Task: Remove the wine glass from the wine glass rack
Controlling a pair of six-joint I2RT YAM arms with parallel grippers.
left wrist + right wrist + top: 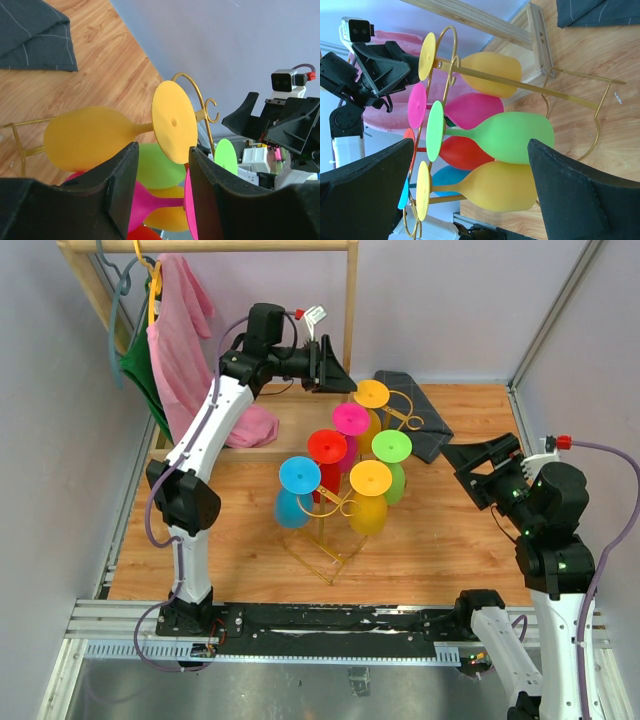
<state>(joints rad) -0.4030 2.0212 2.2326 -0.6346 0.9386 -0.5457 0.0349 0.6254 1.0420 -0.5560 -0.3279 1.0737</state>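
Observation:
The gold wire wine glass rack (322, 562) stands mid-table with several coloured glasses hanging upside down. My left gripper (336, 370) is open and empty, just left of the back orange-yellow wine glass (372, 394). In the left wrist view the gripper (162, 165) has that glass's round foot (172, 120) just ahead of its gap, untouched, on a curled hook (193, 85). My right gripper (470, 472) is open and empty, to the right of the rack. In the right wrist view the gripper (470, 145) faces the green glass (510, 137) and the front yellow glass (490, 187) from a distance.
A wooden clothes rack (350, 290) stands at the back with a pink cloth (180, 340) and a green cloth (135, 365) on hangers. A dark grey folded cloth (425, 435) lies behind the rack on the right. Grey walls close in both sides.

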